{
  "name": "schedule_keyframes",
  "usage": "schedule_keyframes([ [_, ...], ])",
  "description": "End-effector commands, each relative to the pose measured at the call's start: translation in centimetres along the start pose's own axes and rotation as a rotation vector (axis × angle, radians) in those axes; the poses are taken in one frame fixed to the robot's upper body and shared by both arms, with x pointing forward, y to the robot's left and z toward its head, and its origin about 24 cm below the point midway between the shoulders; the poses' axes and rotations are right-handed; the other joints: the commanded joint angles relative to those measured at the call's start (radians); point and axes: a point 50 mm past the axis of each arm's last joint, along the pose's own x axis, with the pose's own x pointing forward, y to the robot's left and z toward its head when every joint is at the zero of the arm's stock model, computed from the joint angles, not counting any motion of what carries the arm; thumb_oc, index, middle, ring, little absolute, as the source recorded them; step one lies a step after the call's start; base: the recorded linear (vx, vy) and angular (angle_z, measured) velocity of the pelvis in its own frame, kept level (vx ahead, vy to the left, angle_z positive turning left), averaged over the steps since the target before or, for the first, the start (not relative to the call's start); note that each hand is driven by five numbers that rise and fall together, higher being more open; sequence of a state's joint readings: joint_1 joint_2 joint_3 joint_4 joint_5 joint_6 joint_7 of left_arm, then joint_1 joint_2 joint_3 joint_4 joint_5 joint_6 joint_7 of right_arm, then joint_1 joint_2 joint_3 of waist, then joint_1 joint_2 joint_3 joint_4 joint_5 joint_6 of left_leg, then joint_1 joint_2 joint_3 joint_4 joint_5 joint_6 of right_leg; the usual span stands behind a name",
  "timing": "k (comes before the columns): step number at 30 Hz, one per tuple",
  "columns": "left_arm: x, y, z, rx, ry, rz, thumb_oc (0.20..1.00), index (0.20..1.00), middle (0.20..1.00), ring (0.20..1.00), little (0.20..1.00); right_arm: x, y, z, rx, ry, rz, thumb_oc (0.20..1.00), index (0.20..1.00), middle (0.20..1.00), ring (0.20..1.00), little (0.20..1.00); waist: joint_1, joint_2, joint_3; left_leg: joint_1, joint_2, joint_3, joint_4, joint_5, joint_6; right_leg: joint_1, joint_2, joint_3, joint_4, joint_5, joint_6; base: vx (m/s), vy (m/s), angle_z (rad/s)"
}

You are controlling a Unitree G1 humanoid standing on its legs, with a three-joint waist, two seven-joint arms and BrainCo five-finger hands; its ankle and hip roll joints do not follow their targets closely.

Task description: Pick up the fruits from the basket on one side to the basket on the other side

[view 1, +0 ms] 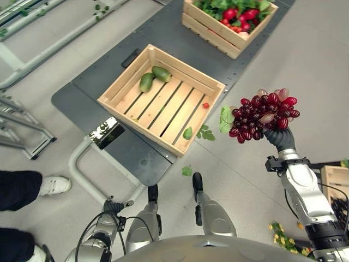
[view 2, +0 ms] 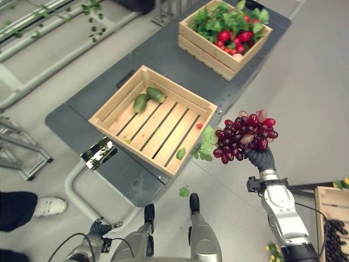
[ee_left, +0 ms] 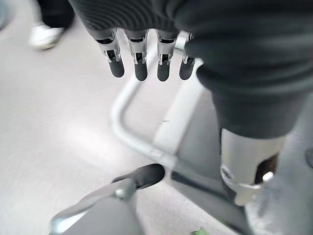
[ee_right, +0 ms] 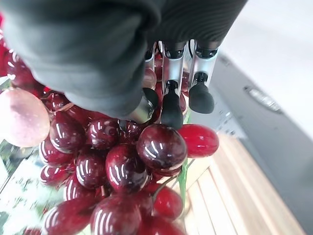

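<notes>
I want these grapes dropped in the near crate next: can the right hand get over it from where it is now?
Probably yes. The right hand, shut on the grape bunch, is raised just beyond the near crate's right corner. Nothing stands between them, and the crate's slatted floor lies mostly bare beside two green fruits.

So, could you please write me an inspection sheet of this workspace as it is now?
Surface: dark grey platform on a pale floor.
Job's things: bunch of red grapes in the air, right of the near crate, which holds two green fruits and one small red fruit; far crate full of red fruit and leaves.
Clutter: loose leaves by the near crate.
Hands: right hand shut on the grapes; left hand open, holding nothing.
Cables: nothing to report.
Surroundings: a person's shoe; metal frames.
</notes>
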State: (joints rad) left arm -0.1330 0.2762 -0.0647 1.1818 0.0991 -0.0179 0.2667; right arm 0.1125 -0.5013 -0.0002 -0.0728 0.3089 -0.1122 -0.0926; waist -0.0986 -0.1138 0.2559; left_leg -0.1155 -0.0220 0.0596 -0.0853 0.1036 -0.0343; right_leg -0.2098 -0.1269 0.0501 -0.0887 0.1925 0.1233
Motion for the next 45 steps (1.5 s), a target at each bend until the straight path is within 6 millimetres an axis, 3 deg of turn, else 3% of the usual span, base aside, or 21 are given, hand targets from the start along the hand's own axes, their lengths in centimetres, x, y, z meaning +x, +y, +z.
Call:
schedule_keyframes([
  [1,0.8,2.9,1.6,0.059,-0.053,0.095,1.0,1.0,1.0,1.0,1.0,0.9,-0.8,4.9,0.072,-0.27,-0.037,0.2,0.2,0.2,0.2,0.2,-0.003,0.0,-0.028,-0.03,0.003,0.036,0.042,-0.109,0.027,-0.036,-0.03,-0.08,0.045,-0.026,0.095,-0.12,-0.004,-0.78],
  [4,0.9,3.9,1.2,0.049,-0.036,0.123,1.0,1.0,1.0,1.0,1.0,0.7,-0.7,4.8,0.097,-0.271,-0.031,0.2,0.2,0.2,0.2,0.2,0.03,-0.004,-0.037,-0.035,0.068,0.119,0.045,-0.098,0.001,0.032,-0.065,-0.188,0.075,-0.069,0.086,-0.16,-0.02,-1.07],
  [5,0.9,3.9,1.2,0.049,-0.037,0.123,1.0,1.0,1.0,1.0,1.0,0.7,-0.7,4.9,0.097,-0.271,-0.031,0.2,0.2,0.2,0.2,0.2,0.031,-0.005,-0.038,-0.039,0.067,0.119,0.045,-0.095,0.002,0.03,-0.066,-0.188,0.074,-0.066,0.086,-0.11,-0.025,-0.92],
  [7,0.8,4.0,0.6,0.053,-0.02,0.122,1.0,1.0,1.0,1.0,1.0,0.6,-1.0,4.9,0.098,-0.273,-0.041,0.2,0.2,0.2,0.2,0.2,0.054,-0.002,-0.047,-0.043,0.1,0.173,0.056,-0.093,-0.01,0.068,-0.104,-0.251,0.084,-0.071,0.087,-0.12,-0.039,-0.91],
  [12,0.5,3.8,-1.7,0.037,0.062,0.109,1.0,1.0,1.0,1.0,1.0,0.3,-1.2,4.8,0.089,-0.26,-0.046,0.2,0.2,0.2,0.2,0.2,0.094,-0.025,-0.079,-0.048,0.145,0.311,0.099,-0.098,-0.025,0.15,-0.195,-0.369,0.096,-0.023,0.111,-0.1,-0.057,-0.86],
  [16,0.0,3.2,-3.5,0.011,0.117,0.088,1.0,1.0,1.0,1.0,1.0,0.2,-1.4,4.5,0.078,-0.237,-0.058,0.2,0.2,0.2,0.2,0.2,0.121,-0.044,-0.108,-0.05,0.179,0.386,0.12,-0.11,-0.039,0.194,-0.219,-0.429,0.098,-0.013,0.136,-0.03,-0.139,-1.05],
  [18,-0.2,2.8,-3.9,-0.018,0.132,0.078,1.0,1.0,1.0,1.0,1.0,0.1,-1.5,4.5,0.072,-0.236,-0.062,0.2,0.2,0.2,0.2,0.2,0.136,-0.049,-0.11,-0.05,0.201,0.432,0.123,-0.085,-0.045,0.18,-0.247,-0.517,0.099,-0.01,0.139,-0.04,-0.149,-1.23],
  [22,-0.3,2.3,-4.0,-0.044,0.132,0.072,1.0,1.0,1.0,1.0,1.0,-0.2,-1.7,4.1,0.06,-0.212,-0.069,0.2,0.2,0.2,0.2,0.2,0.127,-0.036,-0.097,-0.035,0.239,0.444,0.133,-0.063,-0.066,0.178,-0.22,-0.51,0.103,-0.084,0.123,-0.01,-0.199,-0.59],
  [28,-0.2,1.1,-2.1,-0.064,0.064,0.055,1.0,1.0,1.0,1.0,1.0,-0.4,-2.3,4.8,0.032,-0.239,-0.072,0.2,0.2,0.2,0.2,0.2,0.095,0.024,-0.067,-0.017,0.311,0.448,0.094,0.028,-0.114,0.154,-0.137,-0.468,0.122,-0.19,0.073,-0.03,-0.197,-0.15],
  [33,0.0,0.3,0.3,-0.111,-0.009,0.054,1.0,1.0,1.0,1.0,1.0,0.1,-2.4,5.8,-0.008,-0.283,-0.057,0.2,0.2,0.2,0.2,0.2,0.084,0.07,-0.029,-0.025,0.326,0.395,0.078,0.07,-0.138,0.135,-0.066,-0.435,0.136,-0.241,0.035,-0.07,-0.177,-0.13],
  [34,0.0,0.2,0.7,-0.122,-0.026,0.056,1.0,1.0,1.0,1.0,1.0,0.2,-2.4,6.0,-0.016,-0.293,-0.056,0.2,0.2,0.2,0.2,0.2,0.088,0.077,-0.017,-0.041,0.327,0.386,0.084,0.09,-0.127,0.123,-0.054,-0.441,0.135,-0.225,0.021,-0.12,-0.187,-0.14],
  [37,-0.1,-0.4,0.8,-0.162,-0.015,0.052,1.0,1.0,1.0,1.0,1.0,0.5,-2.6,6.3,-0.03,-0.308,-0.061,0.2,0.2,0.2,0.2,0.2,0.092,0.08,0.004,-0.058,0.307,0.275,0.101,0.077,-0.139,0.132,-0.005,-0.41,0.105,-0.229,-0.001,-0.07,-0.246,-0.22],
  [38,-0.1,-0.4,0.8,-0.163,-0.016,0.052,1.0,1.0,1.0,1.0,1.0,0.5,-2.6,6.3,-0.03,-0.308,-0.061,0.2,0.2,0.2,0.2,0.2,0.091,0.081,0.004,-0.059,0.307,0.273,0.103,0.076,-0.139,0.134,-0.004,-0.412,0.104,-0.229,-0.002,-0.06,-0.228,-0.34],
  [39,-0.1,0.0,-0.1,-0.194,0.02,0.076,1.0,1.0,1.0,1.0,1.0,0.8,-2.3,6.7,-0.033,-0.327,-0.053,0.2,0.2,0.2,0.2,0.2,0.117,0.054,0.026,-0.074,0.286,0.112,0.187,0.016,-0.134,0.12,0.009,-0.368,0.105,-0.229,-0.011,-0.09,-0.245,-0.43],
  [40,-0.2,0.2,-0.9,-0.218,0.052,0.089,1.0,1.0,1.0,1.0,1.0,1.1,-2.0,7.0,-0.024,-0.341,-0.031,0.2,0.2,0.2,0.2,0.2,0.123,0.036,0.032,-0.059,0.248,0.016,0.26,-0.055,-0.115,0.102,0.015,-0.33,0.105,-0.227,-0.019,-0.1,-0.238,-1.02],
  [41,-0.2,0.2,-0.9,-0.219,0.051,0.09,1.0,1.0,1.0,1.0,1.0,1.2,-1.9,7.0,-0.023,-0.342,-0.031,0.2,0.2,0.2,0.2,0.2,0.12,0.035,0.031,-0.066,0.247,0.014,0.265,-0.055,-0.113,0.1,0.013,-0.332,0.105,-0.225,-0.019,-0.04,-0.159,-1.48],
  [42,-0.4,0.4,-2.1,-0.243,0.096,0.098,1.0,1.0,1.0,1.0,1.0,1.7,-1.3,7.2,-0.007,-0.353,-0.004,0.2,0.2,0.2,0.2,0.2,0.133,0.029,0.033,-0.055,0.206,-0.049,0.289,-0.094,-0.092,0.092,0.034,-0.288,0.105,-0.224,-0.024,0.0,-0.119,-1.6],
  [45,-1.1,-0.3,-4.7,-0.277,0.202,0.071,1.0,1.0,1.0,1.0,1.0,2.0,-1.2,7.2,0.004,-0.347,0.008,0.2,0.2,0.2,0.2,0.2,0.151,0.023,0.025,-0.084,0.099,-0.133,0.358,-0.162,-0.053,0.115,0.074,-0.205,0.069,-0.215,-0.034,0.06,-0.107,-1.13],
])
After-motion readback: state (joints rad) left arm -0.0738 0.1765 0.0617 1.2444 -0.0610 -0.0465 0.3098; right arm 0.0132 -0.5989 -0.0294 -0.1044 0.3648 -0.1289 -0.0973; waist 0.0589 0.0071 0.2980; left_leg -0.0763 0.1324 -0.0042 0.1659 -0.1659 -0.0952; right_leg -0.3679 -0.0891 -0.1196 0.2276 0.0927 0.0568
